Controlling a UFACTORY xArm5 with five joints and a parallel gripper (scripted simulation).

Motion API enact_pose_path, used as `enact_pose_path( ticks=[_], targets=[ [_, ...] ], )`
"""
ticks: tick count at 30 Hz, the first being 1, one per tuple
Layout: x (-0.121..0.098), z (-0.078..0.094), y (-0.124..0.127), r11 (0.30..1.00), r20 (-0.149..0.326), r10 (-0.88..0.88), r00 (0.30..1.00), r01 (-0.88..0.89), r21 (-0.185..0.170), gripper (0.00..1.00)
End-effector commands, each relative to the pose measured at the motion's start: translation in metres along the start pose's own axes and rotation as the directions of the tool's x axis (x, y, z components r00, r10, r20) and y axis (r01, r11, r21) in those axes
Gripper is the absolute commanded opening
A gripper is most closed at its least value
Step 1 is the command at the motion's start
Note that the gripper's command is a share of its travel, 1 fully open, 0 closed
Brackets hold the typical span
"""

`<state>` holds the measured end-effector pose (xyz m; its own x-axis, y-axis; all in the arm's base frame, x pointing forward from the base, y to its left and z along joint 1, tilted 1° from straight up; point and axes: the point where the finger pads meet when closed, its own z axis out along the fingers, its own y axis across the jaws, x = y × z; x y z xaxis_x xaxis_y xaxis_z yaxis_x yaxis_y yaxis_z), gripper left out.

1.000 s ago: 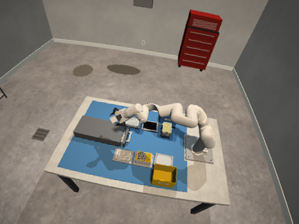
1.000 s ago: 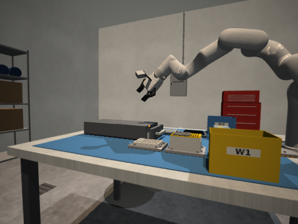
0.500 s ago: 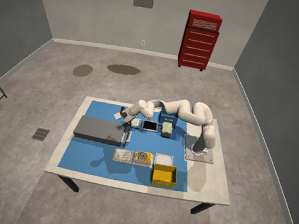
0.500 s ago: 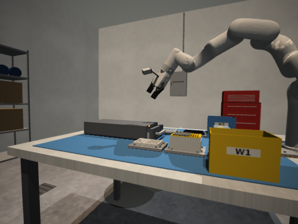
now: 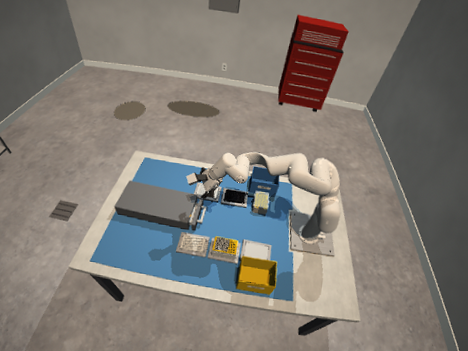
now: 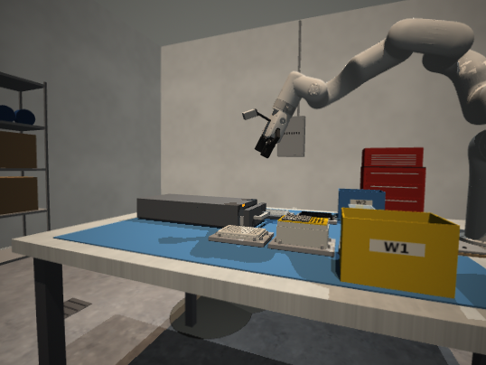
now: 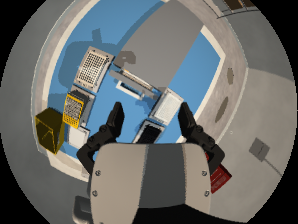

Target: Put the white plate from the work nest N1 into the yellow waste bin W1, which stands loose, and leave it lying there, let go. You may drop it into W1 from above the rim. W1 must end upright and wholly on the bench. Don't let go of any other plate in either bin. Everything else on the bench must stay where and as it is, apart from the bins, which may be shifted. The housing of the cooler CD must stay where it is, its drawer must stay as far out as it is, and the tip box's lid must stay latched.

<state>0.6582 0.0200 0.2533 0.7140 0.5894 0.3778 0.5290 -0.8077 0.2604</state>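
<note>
1. The gripper [image 6: 266, 149] is hanging high above the tabletop [image 6: 149, 266], fingers spread wide, holding nothing.
2. The white plate [image 5: 256, 250] is lying in its nest beside the black plate.
3. Grasping, carrying and dropping are all remaining.

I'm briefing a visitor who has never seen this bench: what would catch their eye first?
Probably the white arm arching high over the blue mat, its open tool empty above the grey cooler. Next, the yellow bin W1 at the bench's front edge.
</note>
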Motion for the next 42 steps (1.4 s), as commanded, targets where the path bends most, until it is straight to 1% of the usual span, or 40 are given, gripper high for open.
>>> enact_pose_path(
  ticks=[1, 3, 7, 10, 11, 13, 16, 19, 23, 24, 27, 28, 30, 33, 36, 37, 41, 42],
  targets=[
    [-0.013, -0.012, -0.007, 0.999, 0.023, 0.041, 0.999, -0.042, 0.013, 1.0],
    [-0.021, -0.017, -0.011, 0.995, 0.059, 0.093, 0.994, -0.095, 0.031, 1.0],
    [-0.034, -0.025, -0.019, 0.994, 0.065, 0.101, 0.993, -0.104, 0.033, 1.0],
    [-0.045, -0.032, -0.025, 0.981, 0.123, 0.177, 0.976, -0.185, 0.052, 1.0],
    [-0.049, -0.034, -0.028, 0.98, 0.129, 0.185, 0.974, -0.193, 0.053, 1.0],
    [-0.049, -0.034, -0.028, 0.98, 0.129, 0.185, 0.974, -0.193, 0.053, 1.0],
    [-0.059, -0.04, -0.034, 0.98, 0.129, 0.185, 0.974, -0.193, 0.053, 1.0],
    [-0.071, -0.047, -0.04, 0.96, 0.189, 0.257, 0.948, -0.273, 0.062, 1.0],
    [-0.085, -0.056, -0.049, 0.958, 0.196, 0.264, 0.944, -0.281, 0.062, 1.0],
    [-0.085, -0.056, -0.049, 0.958, 0.196, 0.264, 0.944, -0.281, 0.062, 1.0],
    [-0.097, -0.062, -0.056, 0.932, 0.257, 0.333, 0.908, -0.358, 0.06, 1.0],
    [-0.101, -0.064, -0.059, 0.929, 0.263, 0.339, 0.903, -0.366, 0.06, 1.0],
    [-0.101, -0.064, -0.059, 0.929, 0.263, 0.339, 0.903, -0.366, 0.06, 1.0],
    [-0.112, -0.071, -0.066, 0.929, 0.263, 0.339, 0.903, -0.366, 0.059, 1.0],
    [-0.124, -0.077, -0.073, 0.897, 0.324, 0.403, 0.856, -0.44, 0.048, 1.0],
    [-0.127, -0.079, -0.076, 0.893, 0.33, 0.409, 0.851, -0.447, 0.046, 1.0],
    [-0.14, -0.086, -0.084, 0.893, 0.33, 0.409, 0.851, -0.447, 0.046, 1.0],
    [-0.144, -0.088, -0.086, 0.882, 0.35, 0.429, 0.833, -0.47, 0.04, 1.0]
  ],
)
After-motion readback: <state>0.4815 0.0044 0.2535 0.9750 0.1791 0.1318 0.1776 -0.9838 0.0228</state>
